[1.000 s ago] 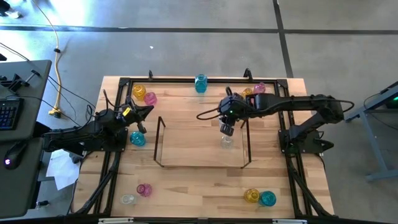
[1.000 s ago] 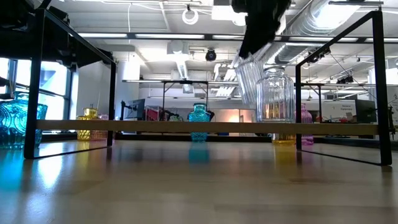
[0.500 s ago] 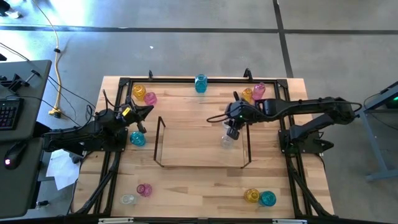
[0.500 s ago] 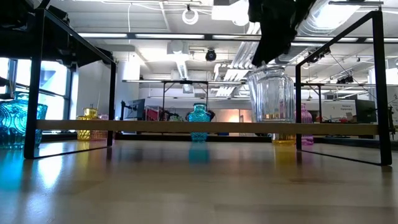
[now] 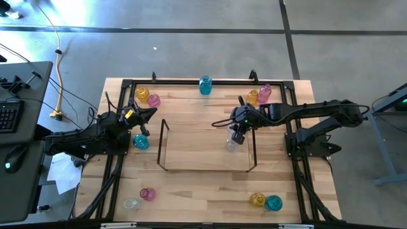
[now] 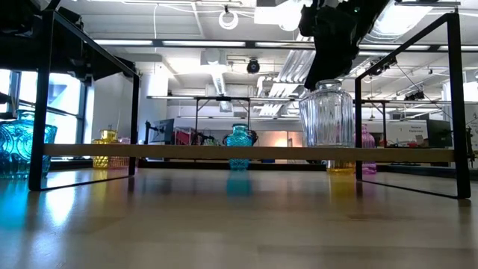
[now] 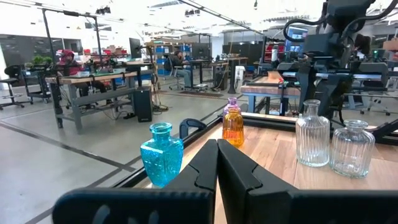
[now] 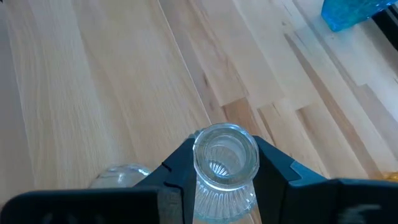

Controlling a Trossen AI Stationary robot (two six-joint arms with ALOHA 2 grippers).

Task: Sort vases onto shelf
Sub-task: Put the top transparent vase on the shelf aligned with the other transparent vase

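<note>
Right now the right gripper point(image 5: 238, 135) sits over the shelf point(image 5: 206, 169), near its right end frame, with its two fingers point(image 8: 176, 163) pressed on either side of the neck of a clear ribbed vase point(image 6: 326, 113). That vase stands upright on the shelf's wooden surface, and a second clear vase point(image 8: 118, 176) rests just beside it. The left gripper point(image 5: 150, 113) waits off the shelf's left end with its fingers closed together on nothing, a teal vase point(image 5: 140, 142) close by it. Other vases stand apart from the shelf: a teal vase behind it point(image 5: 205, 84), a yellow and pink pair point(image 5: 147, 97) beyond its left end, another pair beyond its right end point(image 5: 259, 95)
</note>
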